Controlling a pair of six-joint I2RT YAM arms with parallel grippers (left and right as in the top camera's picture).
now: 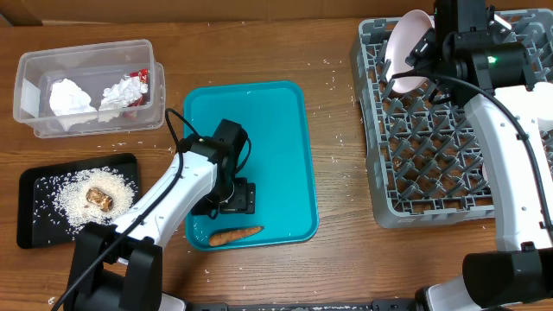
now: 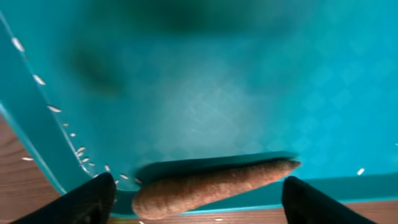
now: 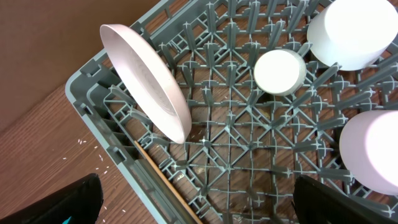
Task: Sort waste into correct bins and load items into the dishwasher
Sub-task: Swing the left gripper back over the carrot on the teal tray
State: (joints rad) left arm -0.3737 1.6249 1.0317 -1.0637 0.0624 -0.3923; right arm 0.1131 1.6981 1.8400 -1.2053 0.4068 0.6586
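Carrot: lay flat right along the front lip of the teal tray, with a few rice grains scattered beside it.
Left gripper: was spread wide and empty, low over the tray. In the wrist view the carrot sat between the two fingertips, closer to the right one, and it didn't look like it touched either.
Right gripper: was also wide open with nothing in it, over a corner of the grey dish rack.
Plate: stood tilted on edge in that corner, apart from the fingers.
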